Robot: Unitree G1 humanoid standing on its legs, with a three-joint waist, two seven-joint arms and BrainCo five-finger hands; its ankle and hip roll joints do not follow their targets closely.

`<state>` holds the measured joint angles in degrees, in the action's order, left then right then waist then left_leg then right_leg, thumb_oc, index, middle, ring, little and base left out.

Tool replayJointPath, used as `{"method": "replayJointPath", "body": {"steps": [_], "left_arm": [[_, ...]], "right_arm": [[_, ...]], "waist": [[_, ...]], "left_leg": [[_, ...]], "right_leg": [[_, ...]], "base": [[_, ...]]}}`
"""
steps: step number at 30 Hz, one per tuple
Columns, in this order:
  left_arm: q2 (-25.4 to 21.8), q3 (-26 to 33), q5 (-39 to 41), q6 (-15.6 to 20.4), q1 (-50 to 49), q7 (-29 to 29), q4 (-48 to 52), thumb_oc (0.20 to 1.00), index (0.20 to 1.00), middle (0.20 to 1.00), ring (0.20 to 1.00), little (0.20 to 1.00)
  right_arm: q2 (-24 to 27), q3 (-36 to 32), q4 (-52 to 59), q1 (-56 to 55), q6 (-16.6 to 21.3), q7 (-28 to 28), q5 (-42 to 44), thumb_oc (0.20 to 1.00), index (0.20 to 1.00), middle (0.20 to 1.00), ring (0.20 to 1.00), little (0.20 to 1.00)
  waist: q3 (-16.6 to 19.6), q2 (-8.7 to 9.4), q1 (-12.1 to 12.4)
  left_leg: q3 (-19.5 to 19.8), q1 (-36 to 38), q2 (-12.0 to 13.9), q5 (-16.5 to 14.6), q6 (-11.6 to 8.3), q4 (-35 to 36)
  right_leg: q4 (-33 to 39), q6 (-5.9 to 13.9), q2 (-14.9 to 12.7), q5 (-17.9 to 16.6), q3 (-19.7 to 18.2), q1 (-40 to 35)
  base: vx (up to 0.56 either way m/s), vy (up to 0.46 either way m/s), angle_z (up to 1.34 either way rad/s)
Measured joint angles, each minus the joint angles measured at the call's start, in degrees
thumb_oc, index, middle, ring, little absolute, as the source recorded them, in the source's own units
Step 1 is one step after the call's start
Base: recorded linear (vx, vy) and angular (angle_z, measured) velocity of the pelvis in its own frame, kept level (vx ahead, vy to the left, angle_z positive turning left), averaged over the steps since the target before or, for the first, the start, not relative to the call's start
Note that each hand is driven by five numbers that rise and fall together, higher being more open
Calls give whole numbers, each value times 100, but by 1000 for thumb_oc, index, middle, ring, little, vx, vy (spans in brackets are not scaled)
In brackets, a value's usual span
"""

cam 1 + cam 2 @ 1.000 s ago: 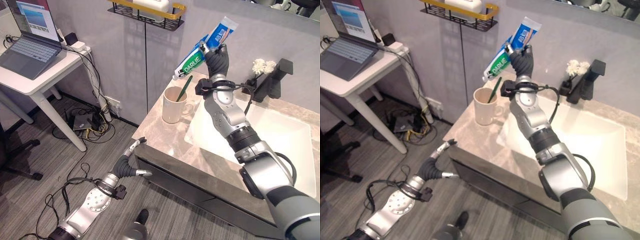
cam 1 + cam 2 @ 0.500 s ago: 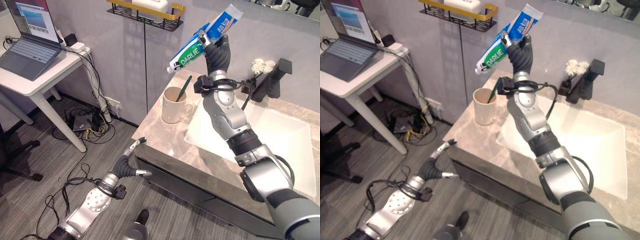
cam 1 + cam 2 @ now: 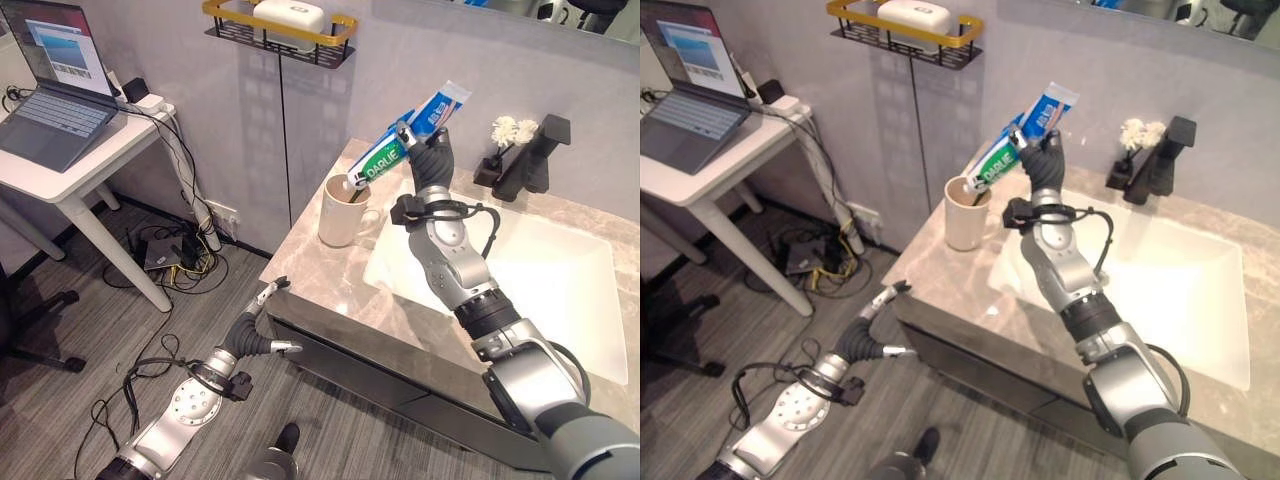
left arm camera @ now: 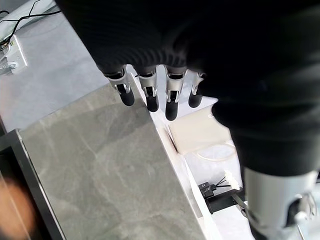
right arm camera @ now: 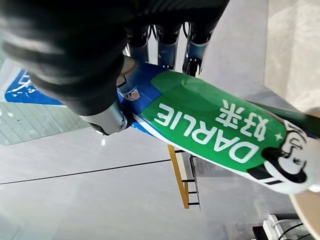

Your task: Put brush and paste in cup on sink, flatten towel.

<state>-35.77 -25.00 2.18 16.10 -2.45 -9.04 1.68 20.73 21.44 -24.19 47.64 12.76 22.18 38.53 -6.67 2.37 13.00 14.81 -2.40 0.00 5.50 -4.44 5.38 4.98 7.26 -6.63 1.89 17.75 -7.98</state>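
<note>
Green-blue paste tube (image 3: pixel 412 137) pinched in right hand (image 3: pixel 432 160), cap at cup (image 3: pixel 342 210) rim, left hand (image 3: pixel 262 322) spread low.

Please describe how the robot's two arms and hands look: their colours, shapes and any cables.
Both arms are silver-grey, built of rounded segments with dark joints. The right hand and the left hand each wear a dark ribbed cover over the back and wrist. The fingers are silver with dark tips. Thin black cables loop beside both wrists.

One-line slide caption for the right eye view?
Right hand holds the toothpaste tube tilted, cap end at the rim of the cup on the sink counter.
</note>
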Motion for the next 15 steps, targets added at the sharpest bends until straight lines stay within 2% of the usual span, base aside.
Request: {"method": "replayJointPath", "body": {"steps": [15], "left_arm": [[7, 0, 1, -9, -10, 8, -28, 1000, 1000, 1000, 1000, 1000]], "right_arm": [[-161, 4, 1, -22, -6, -122, 0, 200, 200, 200, 200, 200]], "waist": [[21, -35, -10]], "left_leg": [[-11, 14, 3, 0, 0, 0]], "right_leg": [[-1, -1, 1, -1, -10, -9]], "base": [[0, 0, 0]]}}
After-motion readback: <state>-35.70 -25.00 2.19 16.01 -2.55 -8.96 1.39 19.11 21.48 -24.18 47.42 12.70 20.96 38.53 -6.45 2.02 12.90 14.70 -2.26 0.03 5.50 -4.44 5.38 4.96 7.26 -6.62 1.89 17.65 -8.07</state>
